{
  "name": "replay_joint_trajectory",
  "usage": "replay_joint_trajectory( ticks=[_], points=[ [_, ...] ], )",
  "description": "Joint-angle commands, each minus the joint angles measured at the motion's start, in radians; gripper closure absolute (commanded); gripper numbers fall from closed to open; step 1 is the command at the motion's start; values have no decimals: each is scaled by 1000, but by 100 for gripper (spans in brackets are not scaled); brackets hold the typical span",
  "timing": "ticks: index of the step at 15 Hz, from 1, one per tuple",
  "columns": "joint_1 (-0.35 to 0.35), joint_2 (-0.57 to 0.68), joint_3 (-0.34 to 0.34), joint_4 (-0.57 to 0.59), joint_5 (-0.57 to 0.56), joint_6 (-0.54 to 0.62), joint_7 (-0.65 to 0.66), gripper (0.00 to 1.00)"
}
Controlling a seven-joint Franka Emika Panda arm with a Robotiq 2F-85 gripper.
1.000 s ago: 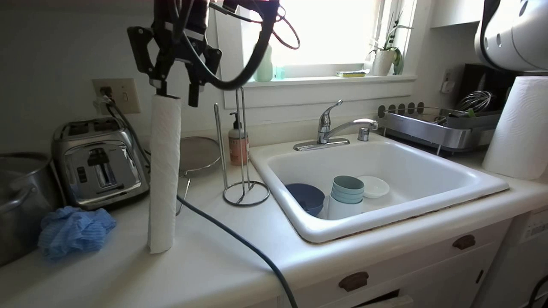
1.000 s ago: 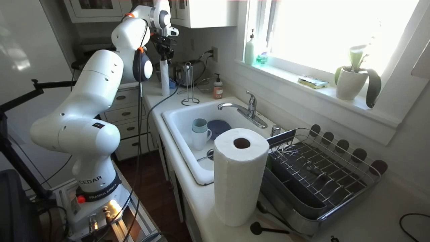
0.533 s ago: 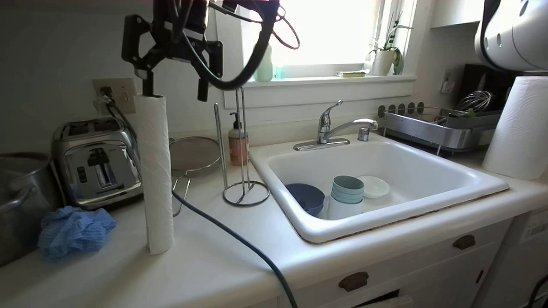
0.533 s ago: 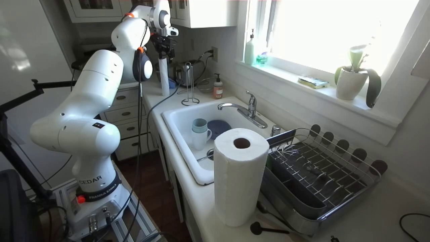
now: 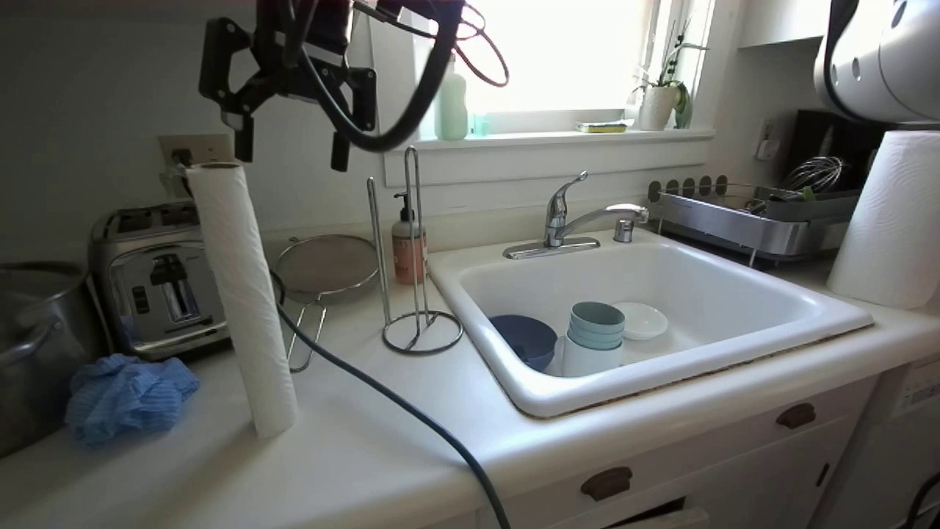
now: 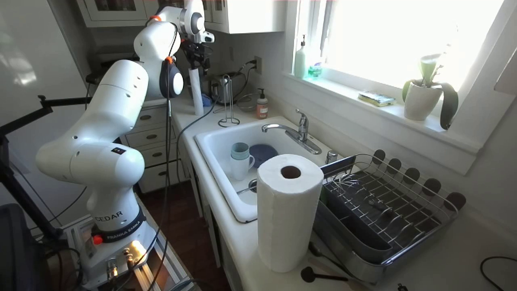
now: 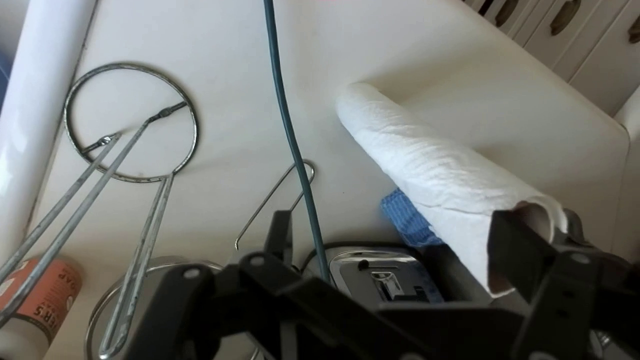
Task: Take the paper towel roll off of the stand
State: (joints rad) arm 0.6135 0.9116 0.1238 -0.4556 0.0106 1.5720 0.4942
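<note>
While paper towel roll (image 5: 242, 301) leans, end effector (image 5: 291, 157) spread wide near roll's top, contact unclear.

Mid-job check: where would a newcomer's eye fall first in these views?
Probably on the slim roll, tilted, its lower end on the counter and its top near the open gripper. Next comes the bare stand, upright beside the sink. In an exterior view, the fat roll looms large in the foreground by the dish rack.
</note>
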Motion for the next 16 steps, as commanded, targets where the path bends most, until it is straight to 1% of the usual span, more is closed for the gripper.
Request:
replay_joint_trajectory(
  ticks=[1, 5, 10, 12, 16],
  points=[
    [-1, 11, 2, 26, 25, 54, -14, 0],
    [-3, 4, 4, 14, 28, 84, -13, 0],
    [-2, 0, 3, 8, 27, 73, -10, 0],
    [6, -18, -2, -2, 20, 32, 4, 0],
    [39, -95, -27, -12, -15, -132, 25, 0]
  ],
)
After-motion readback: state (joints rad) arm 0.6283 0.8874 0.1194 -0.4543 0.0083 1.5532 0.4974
